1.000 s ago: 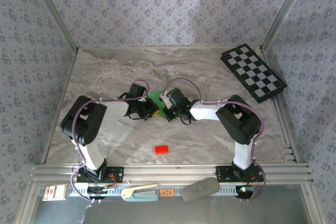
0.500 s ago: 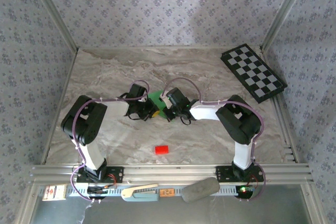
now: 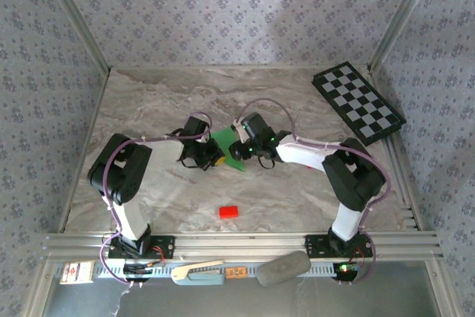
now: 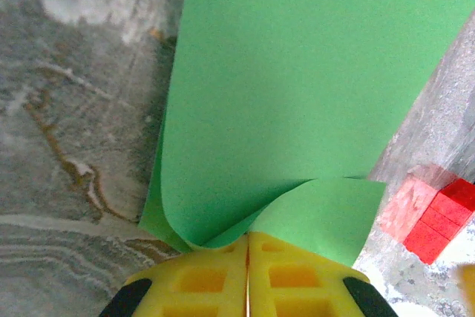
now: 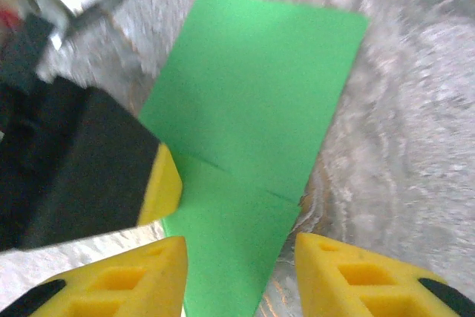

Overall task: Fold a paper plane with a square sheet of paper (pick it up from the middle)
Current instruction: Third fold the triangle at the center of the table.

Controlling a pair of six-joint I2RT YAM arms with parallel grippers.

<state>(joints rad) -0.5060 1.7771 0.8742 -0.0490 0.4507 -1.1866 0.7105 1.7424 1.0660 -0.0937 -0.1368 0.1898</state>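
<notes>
On the marbled table (image 3: 148,102), with the checkerboard (image 3: 358,103) lying at its far right corner well apart from the work, your two arms meet over the square sheet of paper (image 3: 226,142) at mid-table. The green sheet is partly folded. From above it narrows to a point toward the near side, and the right wrist view shows a long panel (image 5: 260,87) with a crease line crossing it. Your left gripper (image 4: 249,239) is clamped tight on the paper's edge, where the sheet (image 4: 297,87) curls up into the pinch and a loose flap sits beside it. Your right gripper (image 5: 239,250) stands with its jaws apart, straddling the near end of the sheet and gripping nothing. The small red block (image 3: 228,211) rests nearer the arm bases, clear of both. This looks like an early fold in progress, well short of a finished dart. The next move likely calls for you to keep the left pinch steady as an anchor while the right gripper takes a fresh edge or presses the crease flat without dragging the sheet.
</notes>
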